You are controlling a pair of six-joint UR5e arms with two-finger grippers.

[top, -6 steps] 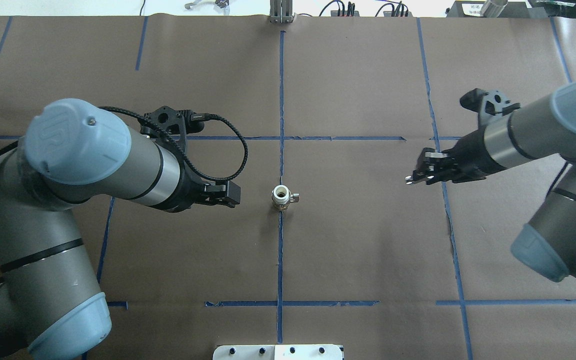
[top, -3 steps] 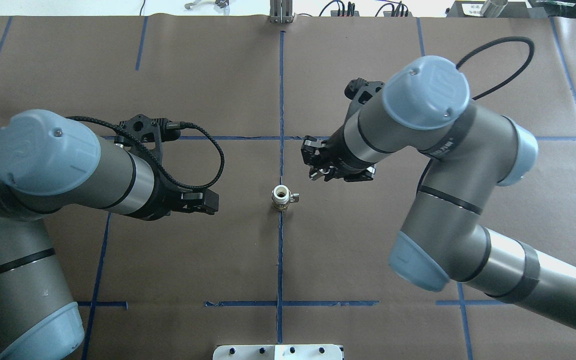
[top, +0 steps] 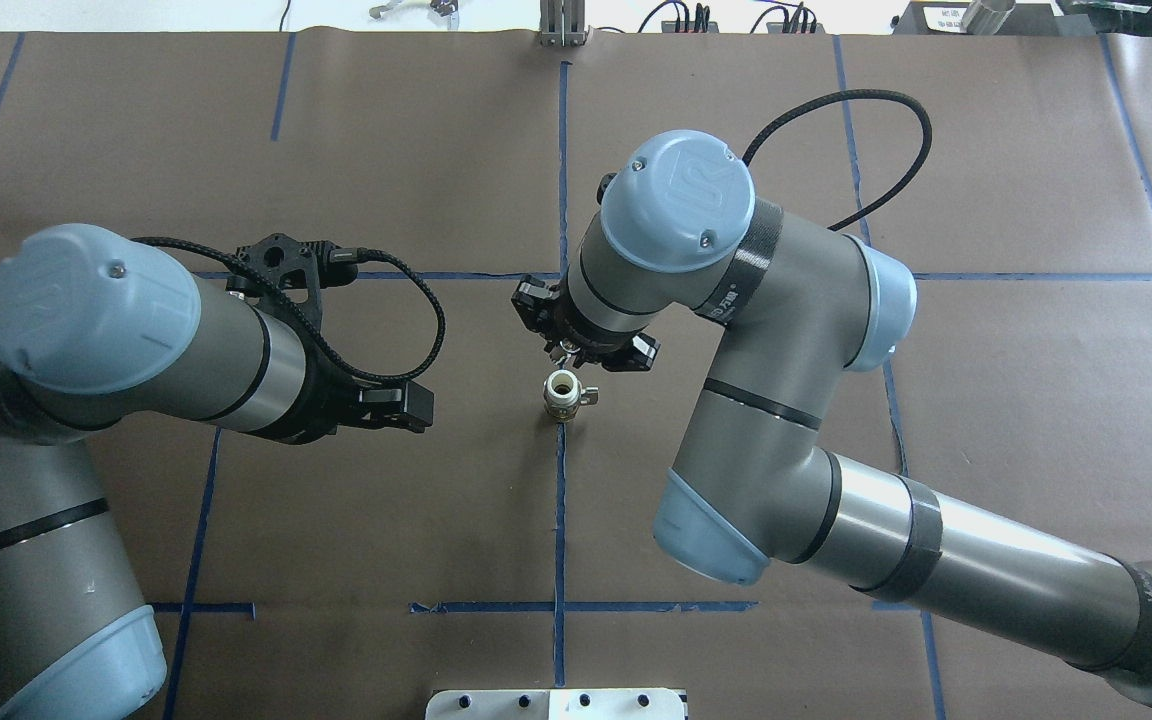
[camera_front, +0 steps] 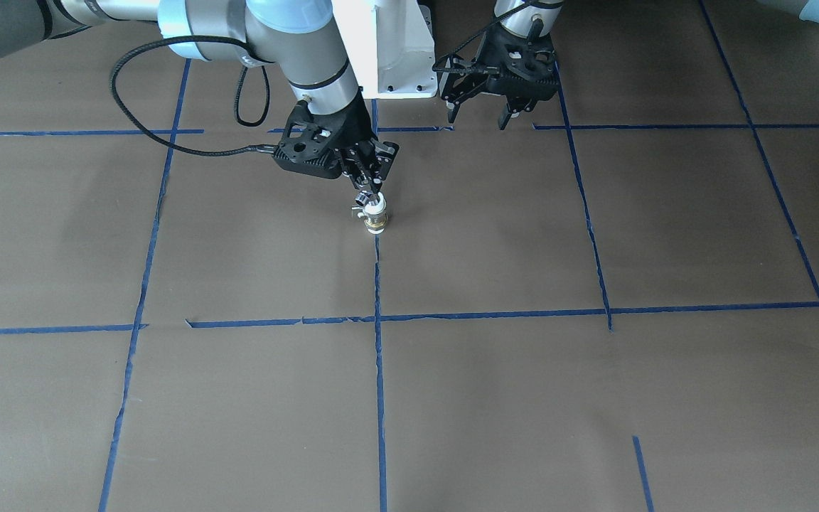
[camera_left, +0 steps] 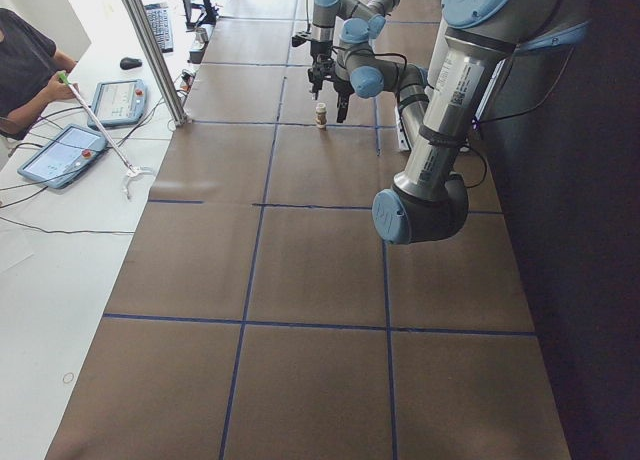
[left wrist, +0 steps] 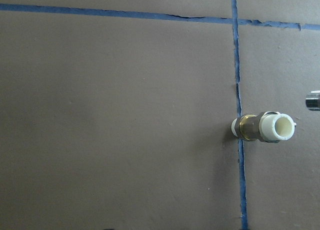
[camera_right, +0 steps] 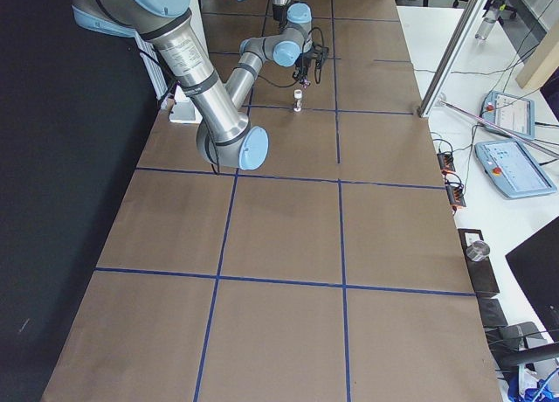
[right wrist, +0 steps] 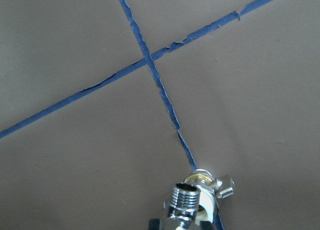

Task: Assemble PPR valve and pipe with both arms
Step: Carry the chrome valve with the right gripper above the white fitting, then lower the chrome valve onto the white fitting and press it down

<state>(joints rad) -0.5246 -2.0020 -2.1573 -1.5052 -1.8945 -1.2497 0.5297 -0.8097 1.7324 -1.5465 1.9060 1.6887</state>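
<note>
A white-and-brass PPR valve (top: 562,394) with a small chrome side stem stands upright on the centre blue line; it also shows in the front view (camera_front: 376,217) and the left wrist view (left wrist: 265,128). My right gripper (camera_front: 367,186) hangs just above and behind it, shut on a short chrome threaded fitting (right wrist: 184,200), which sits almost over the valve's top opening. My left gripper (camera_front: 480,112) is open and empty, held off to the valve's left in the overhead view (top: 418,405). The right wrist hides its own fingertips from overhead.
The table is covered in brown paper with a blue tape grid (top: 561,500). The white robot base plate (top: 556,703) is at the near edge. An aluminium post (camera_left: 150,50), tablets and a seated operator (camera_left: 25,60) are along the far side.
My right arm has swung in from the table's right side to just over the valve, carrying the chrome fitting. My left arm has drawn back a little to the left.
</note>
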